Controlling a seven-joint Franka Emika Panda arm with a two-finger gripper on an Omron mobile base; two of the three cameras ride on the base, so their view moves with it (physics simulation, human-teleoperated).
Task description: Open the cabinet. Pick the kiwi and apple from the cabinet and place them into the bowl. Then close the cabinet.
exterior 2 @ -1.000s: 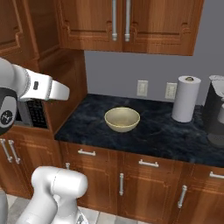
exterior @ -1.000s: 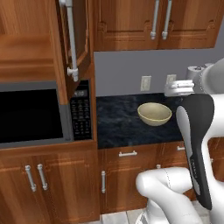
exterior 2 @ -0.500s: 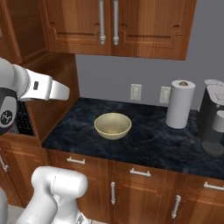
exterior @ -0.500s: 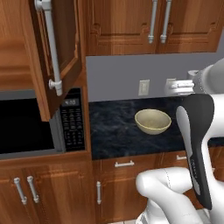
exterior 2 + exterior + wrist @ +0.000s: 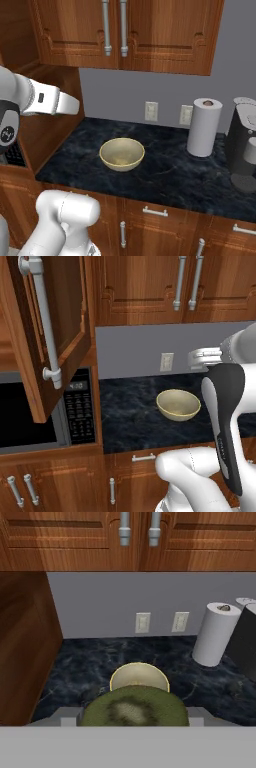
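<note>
**A:** Status on the hand?

**B:** My gripper [image 5: 134, 724] is clamped on the kiwi [image 5: 134, 707]. In the hand view the fruit sits right at the bottom, between my jaws, its end with the pale centre facing the camera. Fingertips themselves show on either side of it.

**A:** Where's the bowl from there?

**B:** The bowl [image 5: 139, 676] is just past the kiwi along my line of sight, its rim showing above the fruit. It stands on the dark counter [image 5: 90, 662], empty as far as I can see. From the right base view the bowl [image 5: 122, 154] sits mid-counter, and my forearm [image 5: 47, 101] reaches in from the left, above the counter level. Left base view puts the bowl [image 5: 178, 404] below and left of my wrist [image 5: 205, 357].

**A:** Cabinet?

**B:** The cabinet [image 5: 115, 32] hangs above the bowl; both doors look closed, two bar handles [image 5: 139, 529] side by side. A separate door [image 5: 47, 331] hangs open above the microwave [image 5: 50, 416] on the left.

**A:** Apple?

**B:** Can't tell where it is.

**A:** Any writing?

**B:** Microwave display and keypad [image 5: 77, 413] are too small to read. Nothing legible on the paper towel roll [image 5: 204, 126], the coffee machine [image 5: 243, 145] or the wall outlets [image 5: 161, 622].
</note>
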